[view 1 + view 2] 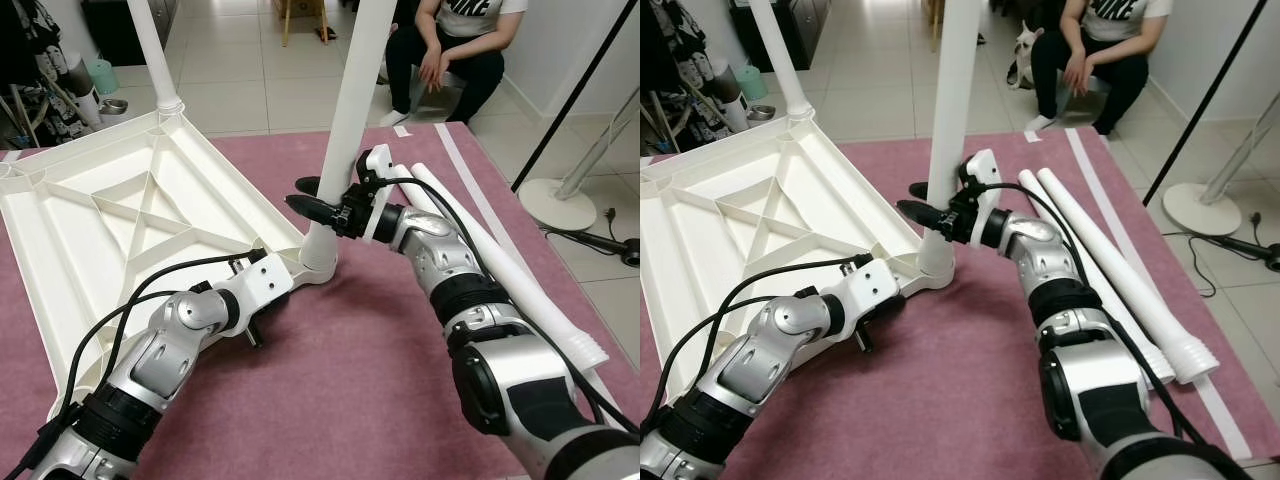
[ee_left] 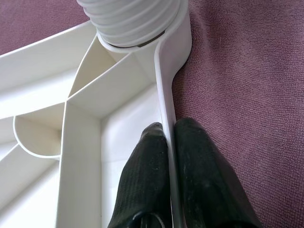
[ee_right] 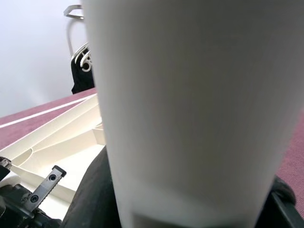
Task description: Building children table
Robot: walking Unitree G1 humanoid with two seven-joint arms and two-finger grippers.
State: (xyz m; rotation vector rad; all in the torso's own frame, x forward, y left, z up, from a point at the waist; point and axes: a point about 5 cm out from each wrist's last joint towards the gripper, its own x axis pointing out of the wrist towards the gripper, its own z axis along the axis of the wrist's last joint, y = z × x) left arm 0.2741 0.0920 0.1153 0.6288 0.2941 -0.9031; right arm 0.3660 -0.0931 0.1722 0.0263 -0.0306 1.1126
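Nearest, the left gripper (image 2: 168, 190) pinches the thin outer rim of the upturned white tabletop (image 1: 90, 230), one black finger on each side of the wall, just short of the near corner socket (image 1: 318, 262). The tabletop lies underside up on the purple mat (image 1: 350, 400), its ribs showing.

Just beyond, the right gripper (image 1: 318, 200) is closed around the table leg (image 1: 345, 130) standing upright in that socket, gripping it low on the shaft; the ribbed thread at its foot sits partly in the collar, so it looks part-way screwed, though how tight I cannot tell.

To the right, two spare legs (image 1: 1110, 265) lie side by side on the mat, not yet fitted. At the far corner a second leg (image 1: 152, 55) already stands in its socket. So, by my reckoning, about half the legs are in place.

Farthest off, a person (image 1: 455, 50) sits on the tiled floor; black letters on the white shirt read "NIKE"
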